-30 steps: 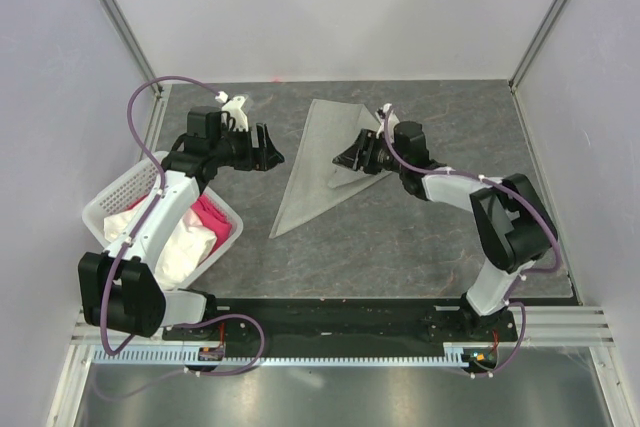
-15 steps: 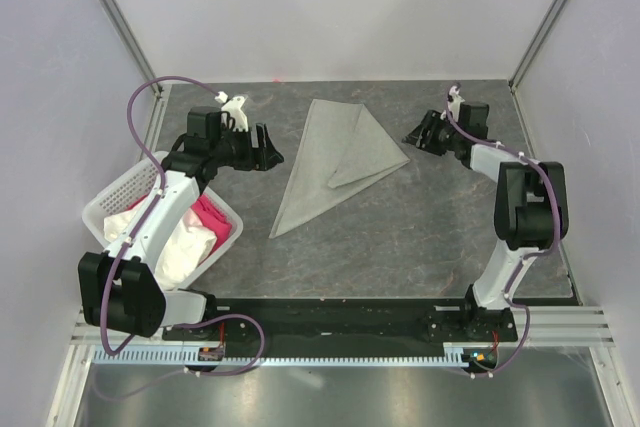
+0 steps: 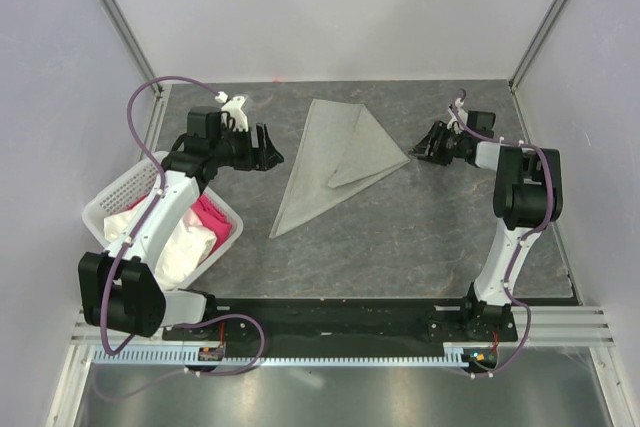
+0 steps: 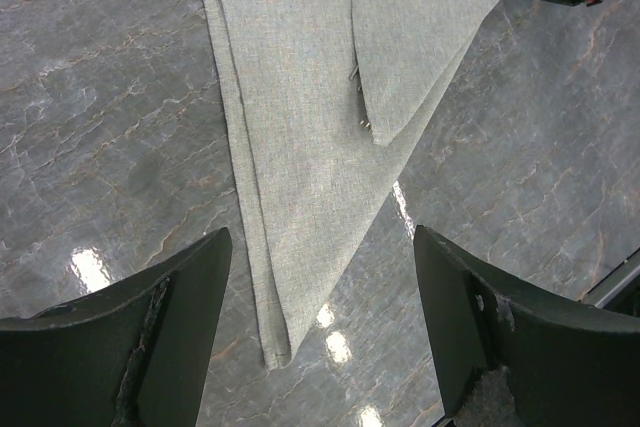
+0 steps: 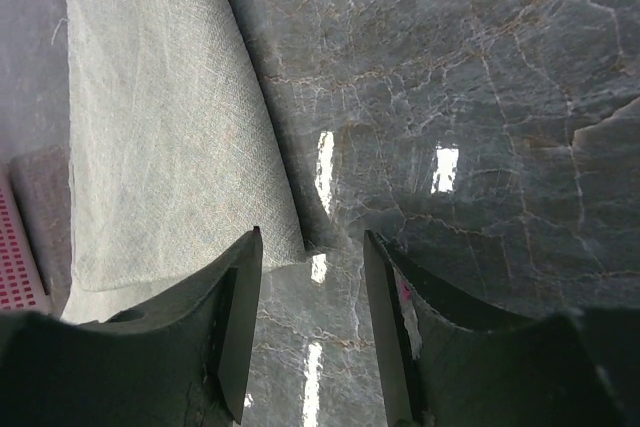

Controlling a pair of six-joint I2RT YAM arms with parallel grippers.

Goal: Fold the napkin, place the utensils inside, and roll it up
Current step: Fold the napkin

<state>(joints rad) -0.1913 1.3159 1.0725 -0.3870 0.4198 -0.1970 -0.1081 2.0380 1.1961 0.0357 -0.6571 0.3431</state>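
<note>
White plastic basket [image 3: 118, 195] sits behind the left gripper [image 3: 270, 153], jaws apart. Right gripper [image 3: 420, 146], jaws apart, has retreated off the folded grey-green cloth napkin [image 3: 322, 162].

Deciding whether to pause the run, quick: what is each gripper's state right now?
Left gripper: open, holding nothing.
Right gripper: open, holding nothing.
</note>
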